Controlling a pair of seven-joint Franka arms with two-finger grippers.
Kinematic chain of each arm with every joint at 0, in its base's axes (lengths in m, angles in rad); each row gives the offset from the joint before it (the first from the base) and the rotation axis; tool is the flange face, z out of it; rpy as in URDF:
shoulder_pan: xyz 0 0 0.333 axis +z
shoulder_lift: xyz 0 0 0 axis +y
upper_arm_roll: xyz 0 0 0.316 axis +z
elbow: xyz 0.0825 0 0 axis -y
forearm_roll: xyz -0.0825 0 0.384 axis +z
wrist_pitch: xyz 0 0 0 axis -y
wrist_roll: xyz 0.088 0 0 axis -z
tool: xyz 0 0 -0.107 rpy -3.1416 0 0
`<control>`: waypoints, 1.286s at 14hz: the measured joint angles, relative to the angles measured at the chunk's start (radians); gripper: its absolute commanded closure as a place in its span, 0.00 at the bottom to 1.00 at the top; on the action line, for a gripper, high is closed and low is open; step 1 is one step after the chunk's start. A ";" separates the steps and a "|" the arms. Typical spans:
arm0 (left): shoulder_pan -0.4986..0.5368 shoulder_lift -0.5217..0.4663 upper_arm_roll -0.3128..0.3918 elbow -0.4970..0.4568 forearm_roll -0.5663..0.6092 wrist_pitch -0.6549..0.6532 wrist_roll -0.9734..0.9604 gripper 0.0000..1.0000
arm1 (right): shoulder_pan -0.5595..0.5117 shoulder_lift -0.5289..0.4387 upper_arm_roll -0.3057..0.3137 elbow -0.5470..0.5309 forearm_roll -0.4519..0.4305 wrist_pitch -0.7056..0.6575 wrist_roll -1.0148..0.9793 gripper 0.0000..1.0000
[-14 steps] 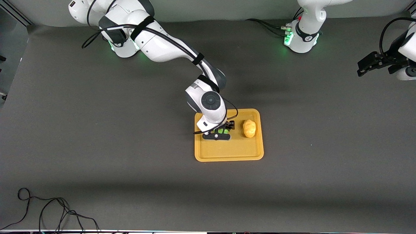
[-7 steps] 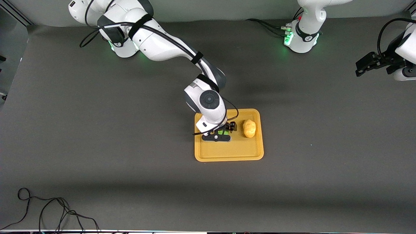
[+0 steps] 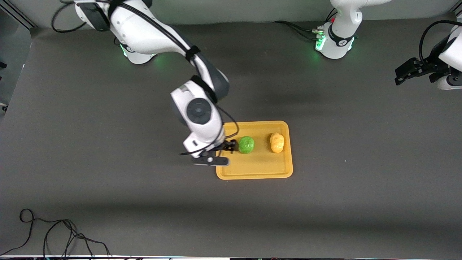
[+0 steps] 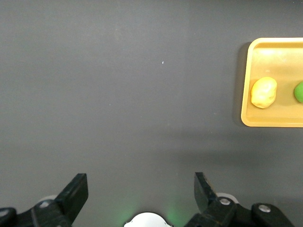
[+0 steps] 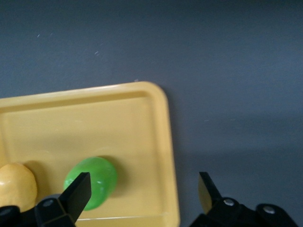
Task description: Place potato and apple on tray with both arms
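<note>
The green apple (image 3: 246, 144) and the yellow-orange potato (image 3: 277, 142) lie side by side on the yellow-orange tray (image 3: 254, 168). My right gripper (image 3: 226, 147) is open and empty, over the tray's rim at the right arm's end, beside the apple. The right wrist view shows the apple (image 5: 92, 182), part of the potato (image 5: 16, 187) and the tray (image 5: 118, 123) under the open right gripper (image 5: 144, 191). My left gripper (image 3: 409, 71) is open and empty, raised at the left arm's end of the table, where that arm waits. Its wrist view shows the open left gripper (image 4: 141, 191), the tray (image 4: 274, 118), the potato (image 4: 263, 92) and the apple (image 4: 299, 91).
The table is a dark grey mat (image 3: 108, 144). A black cable (image 3: 54, 234) lies coiled on the mat at the near corner toward the right arm's end. The two arm bases (image 3: 334, 43) glow green along the top.
My right gripper has let go of the apple and pulled away toward the right arm's end of the tray. The apple now lies uncovered on the tray. The left arm has barely moved.
</note>
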State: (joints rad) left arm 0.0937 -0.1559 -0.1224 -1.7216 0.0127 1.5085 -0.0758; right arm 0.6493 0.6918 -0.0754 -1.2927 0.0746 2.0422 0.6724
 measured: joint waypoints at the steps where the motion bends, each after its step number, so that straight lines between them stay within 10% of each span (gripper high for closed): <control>1: 0.000 0.000 0.000 0.000 0.000 0.000 0.000 0.00 | -0.026 -0.060 -0.001 -0.057 0.000 -0.001 -0.041 0.00; 6: 0.000 0.000 0.000 -0.001 0.000 0.000 0.000 0.00 | -0.202 -0.322 -0.011 -0.287 0.000 -0.028 -0.238 0.00; 14: 0.000 0.000 -0.006 -0.005 0.008 0.001 0.000 0.00 | -0.388 -0.605 -0.091 -0.349 -0.002 -0.271 -0.453 0.00; 18: 0.000 0.000 -0.009 -0.012 0.010 0.017 0.000 0.00 | -0.656 -0.740 0.084 -0.383 -0.018 -0.357 -0.534 0.00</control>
State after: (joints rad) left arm 0.0937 -0.1559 -0.1310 -1.7336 0.0225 1.5252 -0.0754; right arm -0.0067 -0.0479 0.0085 -1.6762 0.0567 1.6853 0.1387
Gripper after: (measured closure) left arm 0.000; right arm 0.000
